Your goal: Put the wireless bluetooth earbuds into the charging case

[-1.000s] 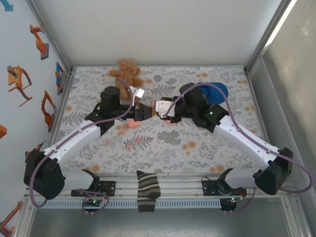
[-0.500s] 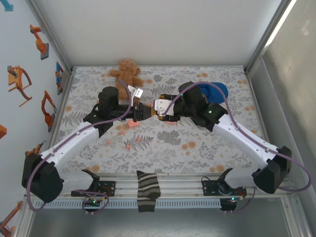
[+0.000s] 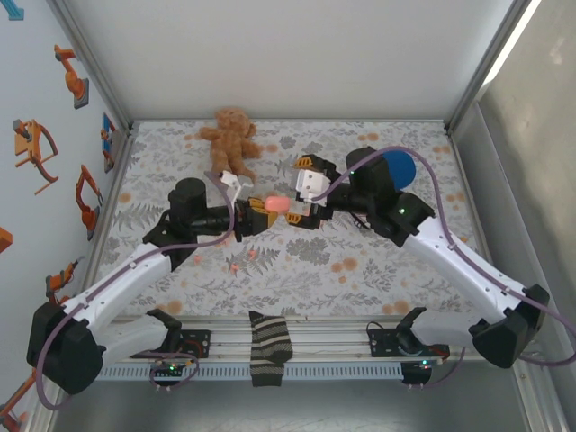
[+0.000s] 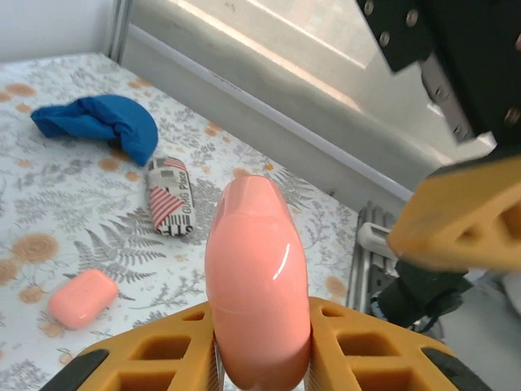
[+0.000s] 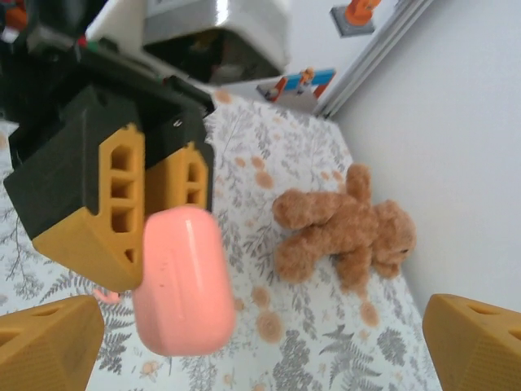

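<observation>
Top external: L fingers [image 3: 257, 216] pinch a pink case [image 3: 277, 203], lifted off the desk [image 3: 297, 263] around mid-scene. R fingers [image 3: 304, 166] are spread wide just beside it, apparently w/o contact. A teddy [image 3: 229, 135] lies near the far edge, a blue cloth [image 3: 398, 166] is far right, and a striped sock [image 3: 270, 347] is draped over the near rail [image 3: 342, 335]. Two tiny pink specks on the desk nearer the rail are prob. the earbuds [image 3: 232, 267], though too small to be sure. They sit on the desk, well apart from the case.

Left wrist: the case [image 4: 256, 277] is upright and looks shut, clamped btwn both orange L fingers [image 4: 163, 354]. One R finger [image 4: 464, 220] hangs close at its right. On the desk a 2nd case [image 4: 81, 297] lies flat near a small striped roll [image 4: 168, 197], w/ the blue cloth [image 4: 102, 122] further back.

Right wrist: R fingers [image 5: 49, 342] sit at the bottom corners, far apart. The case [image 5: 183, 281] sticks out of the L fingers [image 5: 122, 204], and the teddy [image 5: 350, 228] lies beyond.
</observation>
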You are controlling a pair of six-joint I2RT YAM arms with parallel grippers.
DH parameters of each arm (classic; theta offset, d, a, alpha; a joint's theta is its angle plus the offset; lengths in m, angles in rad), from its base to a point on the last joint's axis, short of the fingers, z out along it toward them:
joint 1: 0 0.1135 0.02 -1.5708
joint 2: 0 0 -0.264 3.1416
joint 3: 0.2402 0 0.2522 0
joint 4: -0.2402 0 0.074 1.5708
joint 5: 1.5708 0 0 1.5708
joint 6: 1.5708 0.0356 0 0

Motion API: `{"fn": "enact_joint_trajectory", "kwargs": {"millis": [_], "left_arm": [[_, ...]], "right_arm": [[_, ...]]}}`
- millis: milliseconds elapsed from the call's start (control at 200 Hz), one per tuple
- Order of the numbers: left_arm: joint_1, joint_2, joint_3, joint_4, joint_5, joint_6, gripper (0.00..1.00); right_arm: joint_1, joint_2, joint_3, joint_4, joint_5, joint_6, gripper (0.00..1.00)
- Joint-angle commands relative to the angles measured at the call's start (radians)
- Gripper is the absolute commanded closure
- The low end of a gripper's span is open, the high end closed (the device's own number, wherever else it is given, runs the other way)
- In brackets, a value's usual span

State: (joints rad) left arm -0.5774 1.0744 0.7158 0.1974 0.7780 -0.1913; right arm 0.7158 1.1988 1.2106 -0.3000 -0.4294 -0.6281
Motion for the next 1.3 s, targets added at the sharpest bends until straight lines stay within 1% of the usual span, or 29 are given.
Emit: {"fn": "enact_joint_trajectory", "kwargs": {"millis": [0,100,225,305,466,591,726,1292], "left_arm": [[-0.006,-0.056,-0.062,0.144,-0.020,0.146,0.71],[-0.006,-0.088,-0.106,0.208,-0.022,0.208,0.71],[-0.005,-0.106,-0.098,0.185,-0.011,0.270,0.71],[-0.007,-0.108,-0.093,0.180,-0.002,0.287,0.71],[-0.007,-0.105,-0.092,0.213,0.009,0.285,0.71],[-0.006,-0.106,-0.087,0.225,0.008,0.284,0.71],[-0.007,-0.109,-0.086,0.236,0.010,0.285,0.71],[-0.007,-0.144,-0.079,0.198,0.005,0.318,0.72]], "right_arm": [[-0.033,-0.052,-0.067,0.162,-0.105,0.175,0.01],[-0.033,-0.068,-0.104,0.198,-0.127,0.216,0.01],[-0.033,-0.076,-0.124,0.196,-0.171,0.219,0.02],[-0.033,-0.076,-0.135,0.206,-0.183,0.216,0.02],[-0.028,-0.054,-0.117,0.192,-0.177,0.195,0.04],[-0.013,-0.024,-0.080,0.158,-0.147,0.164,0.06],[-0.006,-0.005,-0.065,0.166,-0.138,0.154,0.06],[-0.004,0.082,0.001,0.187,-0.108,0.161,0.10]]}}
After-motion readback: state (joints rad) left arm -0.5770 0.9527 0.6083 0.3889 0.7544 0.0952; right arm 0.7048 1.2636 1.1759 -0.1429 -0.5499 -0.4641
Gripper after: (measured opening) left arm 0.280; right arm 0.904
